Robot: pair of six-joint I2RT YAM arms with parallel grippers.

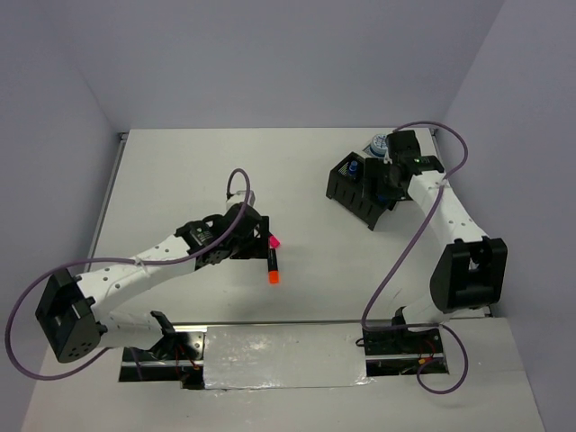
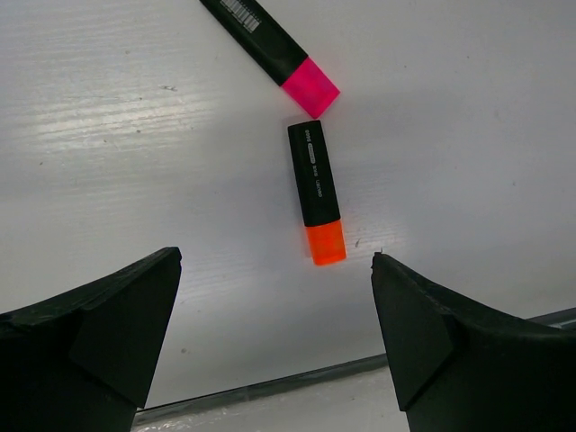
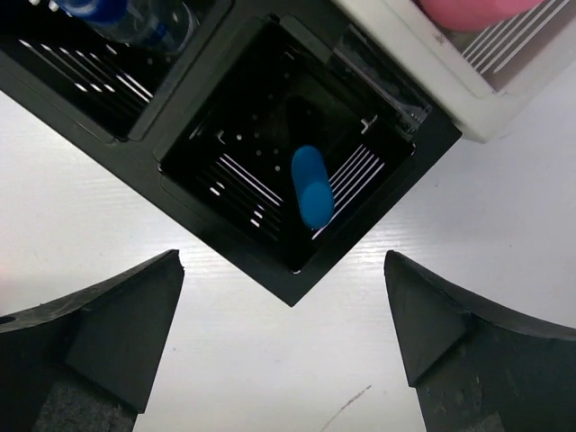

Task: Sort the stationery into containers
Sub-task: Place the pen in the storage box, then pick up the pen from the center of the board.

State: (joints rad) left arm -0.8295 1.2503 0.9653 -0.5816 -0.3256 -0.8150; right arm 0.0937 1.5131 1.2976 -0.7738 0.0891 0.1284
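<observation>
An orange-capped black highlighter (image 2: pixel 317 191) and a pink-capped one (image 2: pixel 274 49) lie on the table, also in the top view (image 1: pixel 273 268) (image 1: pixel 269 240). My left gripper (image 2: pixel 276 256) is open and empty, just short of the orange cap, and sits left of both in the top view (image 1: pixel 252 232). My right gripper (image 3: pixel 283 256) is open and empty above the black organiser (image 3: pixel 297 286). One compartment holds a blue-capped highlighter (image 3: pixel 312 186), the other a clear bottle with a blue cap (image 3: pixel 135 13). The white organiser (image 3: pixel 450 76) behind it holds a pink item (image 3: pixel 468 7).
In the top view the black organiser (image 1: pixel 346 193) stands at the back right under my right wrist (image 1: pixel 385 174). A blue-white patterned roll (image 1: pixel 379 142) shows just behind it. The table's near edge strip (image 2: pixel 270 387) runs below my left fingers.
</observation>
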